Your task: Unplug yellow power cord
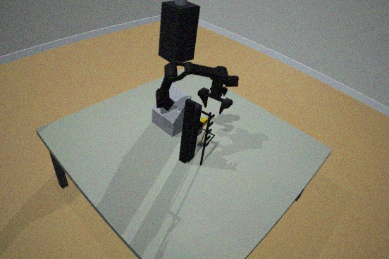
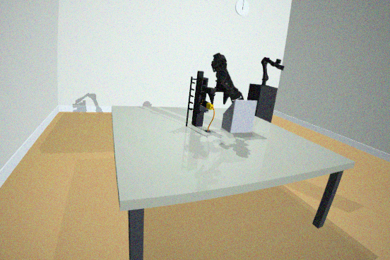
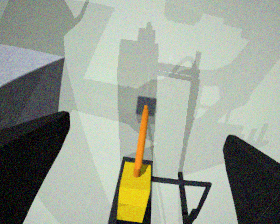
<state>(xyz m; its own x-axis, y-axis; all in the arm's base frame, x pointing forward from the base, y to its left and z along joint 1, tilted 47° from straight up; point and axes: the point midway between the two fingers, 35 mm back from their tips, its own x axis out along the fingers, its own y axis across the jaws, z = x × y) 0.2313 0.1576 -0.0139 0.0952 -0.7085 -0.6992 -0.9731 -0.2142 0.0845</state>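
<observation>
No legible text, label, brand name, number or sign appears in any view. The wall clock [image 2: 242, 6], high on the wall behind the gripper, shows a plain white face with no readable numerals. The yellow plug [image 3: 134, 191], below the gripper, carries no marking. The power strip [image 1: 189, 130], below the gripper, carries no visible print. The grey pedestal block [image 2: 240, 116], behind the gripper at the arm's foot, is unmarked. The desk [image 1: 247, 193] bears no lettering.
</observation>
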